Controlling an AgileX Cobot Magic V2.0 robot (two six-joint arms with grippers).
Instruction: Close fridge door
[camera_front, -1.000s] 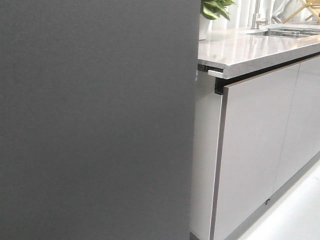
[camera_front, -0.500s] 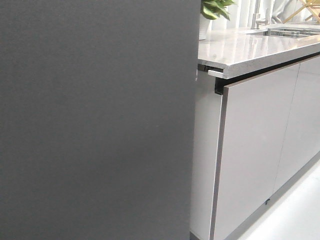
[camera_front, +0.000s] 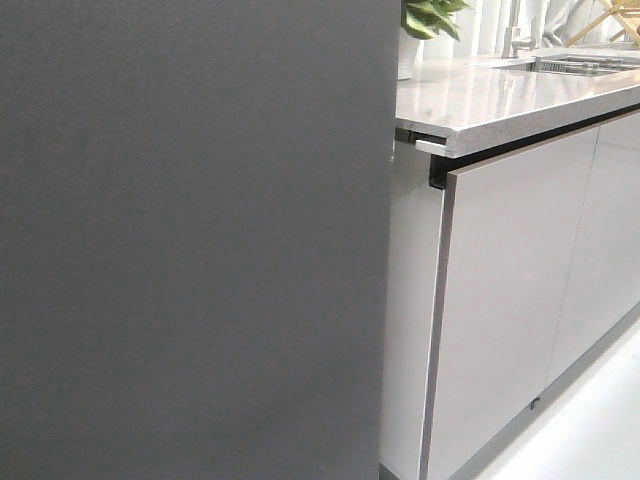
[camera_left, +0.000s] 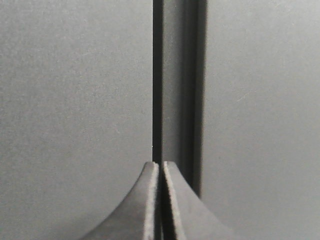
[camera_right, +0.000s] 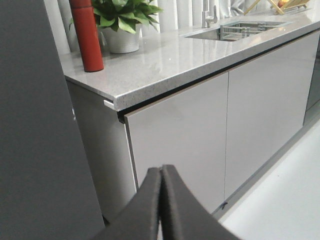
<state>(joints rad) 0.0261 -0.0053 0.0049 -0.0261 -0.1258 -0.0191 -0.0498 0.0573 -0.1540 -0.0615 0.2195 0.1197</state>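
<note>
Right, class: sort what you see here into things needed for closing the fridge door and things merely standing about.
Needed: tall matte dark grey fridge door; left pincer.
Standing about: red cylinder; green potted plant; speckled grey countertop; glossy pale grey cabinet fronts.

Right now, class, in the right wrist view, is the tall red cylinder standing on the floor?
No: the tall red cylinder stands upright on the speckled grey countertop, beside the potted green plant.

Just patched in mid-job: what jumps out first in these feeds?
The fridge door, a matte dark grey slab, fills the left of the front view. Beside it on the right run the glossy pale cabinet fronts under a speckled countertop, which carries a red bottle and a potted plant. Both hands are shut: left hand, right hand.
</note>
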